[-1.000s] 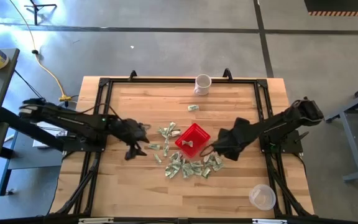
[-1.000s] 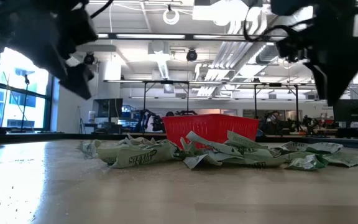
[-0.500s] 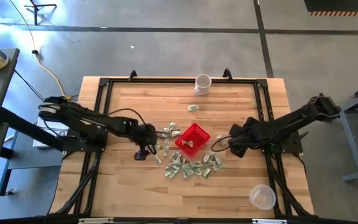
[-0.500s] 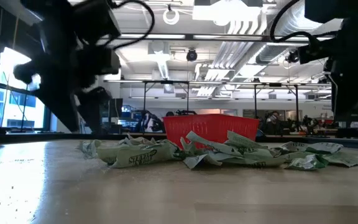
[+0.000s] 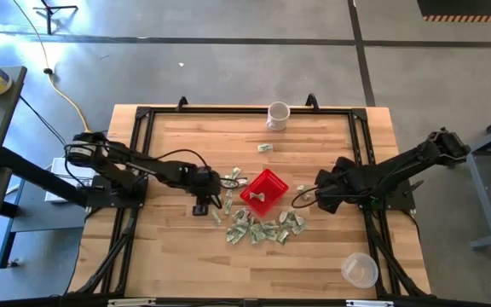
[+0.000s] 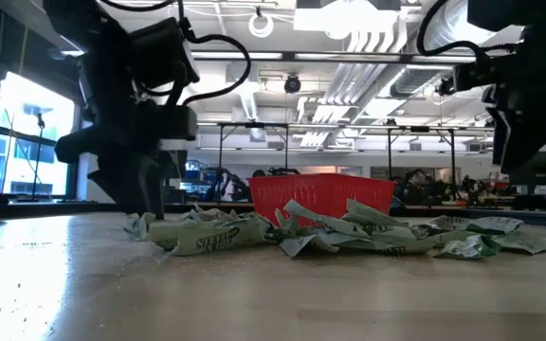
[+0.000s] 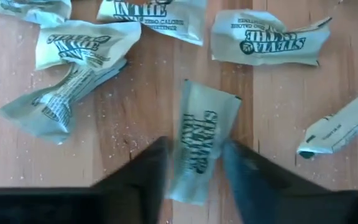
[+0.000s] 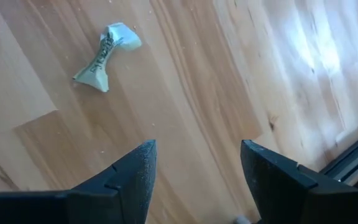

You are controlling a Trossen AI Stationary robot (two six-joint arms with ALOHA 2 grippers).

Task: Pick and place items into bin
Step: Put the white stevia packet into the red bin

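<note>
The items are small crumpled green-and-white paper packets (image 5: 262, 228) strewn on the wood around the near and left sides of the bin, a red basket (image 5: 264, 192); the low view shows them piled (image 6: 349, 232) before it (image 6: 320, 194). My left gripper (image 5: 207, 194) is down at the pile's left end, closing on one packet (image 7: 197, 146). My right gripper (image 5: 329, 181) hangs open above bare wood right of the basket; one packet (image 8: 107, 53) lies beyond its fingers. My left gripper is closing its two fingers on the packet's two long edges (image 7: 188, 177), at the end nearest the wrist. The fingers (image 7: 151, 171) point down from above and stand across the packet. It lies flat on the table, its other end (image 7: 210, 99) free.
A white mug (image 5: 277, 115) stands at the table's far edge, with a lone packet (image 5: 265, 147) near it. A clear plastic cup (image 5: 359, 270) sits at the near right. Black frame rails (image 5: 139, 162) border the wooden top.
My left gripper has gone toward the table's right edge to the pile's left end and come down onto a packet. My right gripper has drawn back from the pile toward the table's right edge, then held still. The packets have not moved.
</note>
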